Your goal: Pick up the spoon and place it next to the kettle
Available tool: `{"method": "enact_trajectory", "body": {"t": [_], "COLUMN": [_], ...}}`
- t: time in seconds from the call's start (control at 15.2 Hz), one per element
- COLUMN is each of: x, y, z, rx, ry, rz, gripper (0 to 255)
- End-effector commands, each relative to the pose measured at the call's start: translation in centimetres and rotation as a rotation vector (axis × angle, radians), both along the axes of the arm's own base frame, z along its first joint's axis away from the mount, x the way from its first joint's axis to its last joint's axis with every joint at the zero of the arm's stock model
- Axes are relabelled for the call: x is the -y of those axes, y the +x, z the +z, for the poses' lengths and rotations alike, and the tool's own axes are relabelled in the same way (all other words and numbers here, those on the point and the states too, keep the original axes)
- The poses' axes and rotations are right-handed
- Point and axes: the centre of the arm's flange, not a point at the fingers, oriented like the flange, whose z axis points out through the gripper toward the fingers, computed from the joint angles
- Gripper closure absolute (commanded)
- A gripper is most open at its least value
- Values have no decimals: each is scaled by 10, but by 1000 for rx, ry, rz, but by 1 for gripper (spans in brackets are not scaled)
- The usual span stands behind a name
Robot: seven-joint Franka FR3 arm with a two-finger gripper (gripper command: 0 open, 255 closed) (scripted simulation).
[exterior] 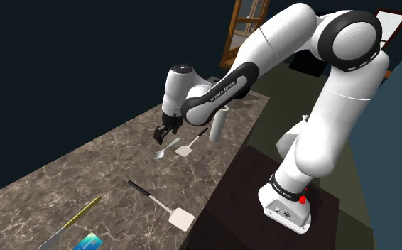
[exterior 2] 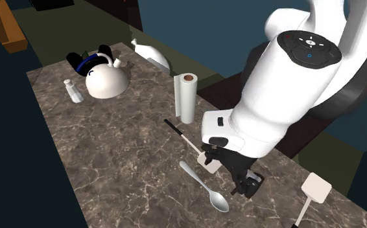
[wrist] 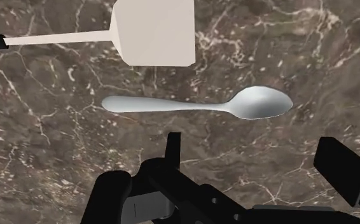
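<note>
Worktop [exterior 2: 111, 162]: dark brown marble-patterned slab with pale veining, carrying all items noted below.

Gripper [exterior 2: 246, 184]: the all-black two-finger gripper hangs on the white arm low over the worktop. In the wrist view the gripper [wrist: 254, 145] has its fingers [wrist: 341, 167] standing wide apart, with nothing between them. In the shoulder view the gripper [exterior: 165, 132] sits just above the task item.

Task item: the slim, glossy silver-grey spoon [wrist: 198, 105] lies flat on the worktop, bowl up, just ahead of the fingertips and crosswise to them; it is not touched or held. In the second exterior view the spoon [exterior 2: 203, 186] lies beside the gripper, its bowl end nearest the fingers. In the shoulder view the spoon [exterior: 166, 149] lies directly under the gripper.

Adjacent item: an off-white square-bladed spatula [wrist: 153, 32] with a black handle lies just beside the spoon, roughly parallel to it and not touching.

Destination: the white dome-shaped kettle [exterior 2: 107, 81] with a white handle stands upright at the far end of the worktop in the second exterior view, well apart from the spoon. A small clear shaker [exterior 2: 74, 91] with a pale cap stands just beside it. An upright white paper roll [exterior 2: 187, 97] stands between the kettle and the spoon.

Other: a second spatula [exterior: 181, 219] of the same kind lies nearer the shoulder view's lower edge.
</note>
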Motion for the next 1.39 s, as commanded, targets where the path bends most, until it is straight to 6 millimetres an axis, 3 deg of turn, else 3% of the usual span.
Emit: {"method": "enact_trajectory", "body": {"t": [0.0, 0.2, 0.73, 1.25, 1.32], "x": [-16, -37, -39, -39, -39], "y": [9, 22, 29, 29, 29], "z": [-21, -51, -93, -93, -93], "rx": [4, 9, 10, 10, 10], "ry": [0, -1, -1, -1, -1], "rz": [15, 37, 39, 39, 39], "gripper": [0, 0, 0, 0, 255]}}
